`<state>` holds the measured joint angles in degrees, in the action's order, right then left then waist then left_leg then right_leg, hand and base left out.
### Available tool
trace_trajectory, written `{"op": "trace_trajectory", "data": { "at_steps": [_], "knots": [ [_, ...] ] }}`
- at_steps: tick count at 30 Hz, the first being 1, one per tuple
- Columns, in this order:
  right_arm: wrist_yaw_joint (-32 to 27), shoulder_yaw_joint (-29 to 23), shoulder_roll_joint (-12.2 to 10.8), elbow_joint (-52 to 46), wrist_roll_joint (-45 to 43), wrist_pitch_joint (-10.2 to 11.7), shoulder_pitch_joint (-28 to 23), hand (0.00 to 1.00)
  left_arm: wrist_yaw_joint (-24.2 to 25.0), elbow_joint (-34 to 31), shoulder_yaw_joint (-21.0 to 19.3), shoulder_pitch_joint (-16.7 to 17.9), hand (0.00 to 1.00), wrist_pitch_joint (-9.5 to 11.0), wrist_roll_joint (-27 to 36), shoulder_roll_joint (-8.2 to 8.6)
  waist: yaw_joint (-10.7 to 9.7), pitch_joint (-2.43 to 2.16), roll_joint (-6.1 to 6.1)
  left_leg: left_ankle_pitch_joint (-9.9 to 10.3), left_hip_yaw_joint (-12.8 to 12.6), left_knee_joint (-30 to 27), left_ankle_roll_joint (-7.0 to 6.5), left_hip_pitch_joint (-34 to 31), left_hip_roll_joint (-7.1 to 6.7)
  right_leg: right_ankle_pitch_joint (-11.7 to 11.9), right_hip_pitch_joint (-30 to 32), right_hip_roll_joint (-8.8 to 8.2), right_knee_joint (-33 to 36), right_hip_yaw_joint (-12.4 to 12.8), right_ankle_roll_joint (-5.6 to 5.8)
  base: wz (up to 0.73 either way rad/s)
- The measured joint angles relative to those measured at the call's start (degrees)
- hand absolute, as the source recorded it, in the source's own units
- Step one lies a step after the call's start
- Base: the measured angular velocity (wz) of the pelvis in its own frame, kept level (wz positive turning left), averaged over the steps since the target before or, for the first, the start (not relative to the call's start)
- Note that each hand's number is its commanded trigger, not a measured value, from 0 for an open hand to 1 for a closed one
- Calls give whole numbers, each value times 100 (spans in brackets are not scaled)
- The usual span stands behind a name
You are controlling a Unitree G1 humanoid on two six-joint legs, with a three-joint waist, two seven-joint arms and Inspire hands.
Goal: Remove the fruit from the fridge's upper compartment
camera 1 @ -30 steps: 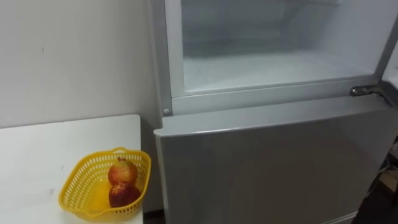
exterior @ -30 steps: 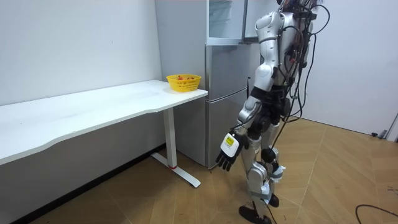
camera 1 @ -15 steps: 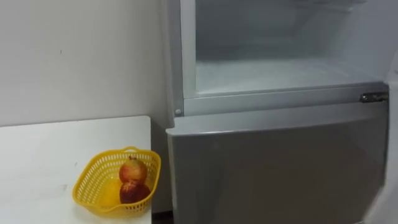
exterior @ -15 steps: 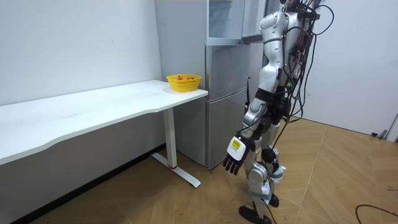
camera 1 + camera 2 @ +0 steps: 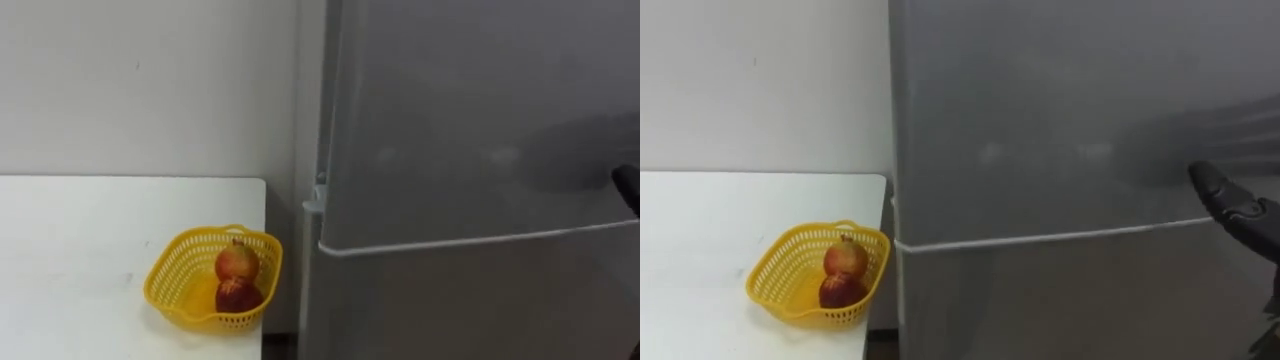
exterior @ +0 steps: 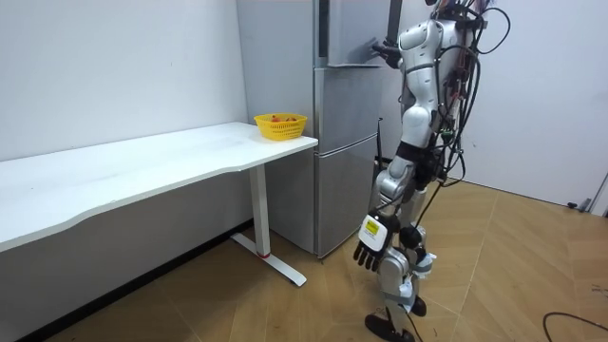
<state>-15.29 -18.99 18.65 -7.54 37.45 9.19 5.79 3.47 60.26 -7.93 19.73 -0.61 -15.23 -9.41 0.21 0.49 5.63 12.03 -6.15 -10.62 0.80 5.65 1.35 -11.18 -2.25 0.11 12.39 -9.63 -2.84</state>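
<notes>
The grey fridge's upper door (image 5: 480, 120) stands shut or nearly shut over its compartment, above the lower door (image 5: 470, 300). My right hand (image 5: 1232, 212) comes in from the right with straight dark fingers lying against the upper door's face near its lower edge. In the room view I stand in front of the fridge (image 6: 347, 142) with that right hand (image 6: 385, 49) raised to the door. My left hand (image 6: 369, 249) hangs by my thigh, fingers relaxed and holding nothing. A yellow basket (image 5: 180, 290) on the white table (image 5: 80, 250) holds two red fruits (image 5: 237, 263).
The white table (image 6: 142, 166) runs along the wall to the room view's left of the fridge, with the basket (image 6: 280, 124) at its fridge-side corner. Wooden floor lies open behind me.
The upper fridge door has swung across and now covers the empty compartment that stood open before, with my right hand on it. The eye view has shifted, and my left hand moved only a little.
</notes>
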Motion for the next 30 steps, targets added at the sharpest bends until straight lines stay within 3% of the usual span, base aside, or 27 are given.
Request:
{"op": "trace_trajectory", "data": {
  "at_steps": [8, 17, 23, 27, 30],
  "knots": [
    [222, 148, 13, 647, 276, 188, 377, 0, 66, -86, 37, -20, 0, 3, -16, -15, 21, 4, 17, 0, 20, -26, 1, 10, 31, 29, -82, 9, 10, -81, -41, 0],
    [175, 155, 18, 1264, 426, 128, 777, 0, 201, 24, 107, -14, 0, -73, 0, -71, 23, 9, 127, 10, 166, -113, -15, -55, 28, 48, -62, -10, 35, -165, -21, 4],
    [15, 191, 28, 1168, 476, 135, 820, 0, 206, 152, 146, -29, 0, -57, -1, -66, 4, -56, 19, 10, 164, -124, -15, -92, 26, 85, -64, -10, 37, -172, -54, 1],
    [-130, 188, 52, 1024, 474, 134, 826, 0, 224, 140, 111, 8, 0, -25, -7, -58, -15, -77, -114, 10, 167, -153, -17, -91, 15, 100, -69, -10, 25, -165, -43, 0],
    [-254, 190, 171, 830, 480, 118, 825, 0, 220, 14, 82, -11, 0, -18, -20, -54, -15, -68, -224, 9, 167, -152, -18, -83, 9, 98, -68, -16, 20, -169, -40, 1]
  ]
}}
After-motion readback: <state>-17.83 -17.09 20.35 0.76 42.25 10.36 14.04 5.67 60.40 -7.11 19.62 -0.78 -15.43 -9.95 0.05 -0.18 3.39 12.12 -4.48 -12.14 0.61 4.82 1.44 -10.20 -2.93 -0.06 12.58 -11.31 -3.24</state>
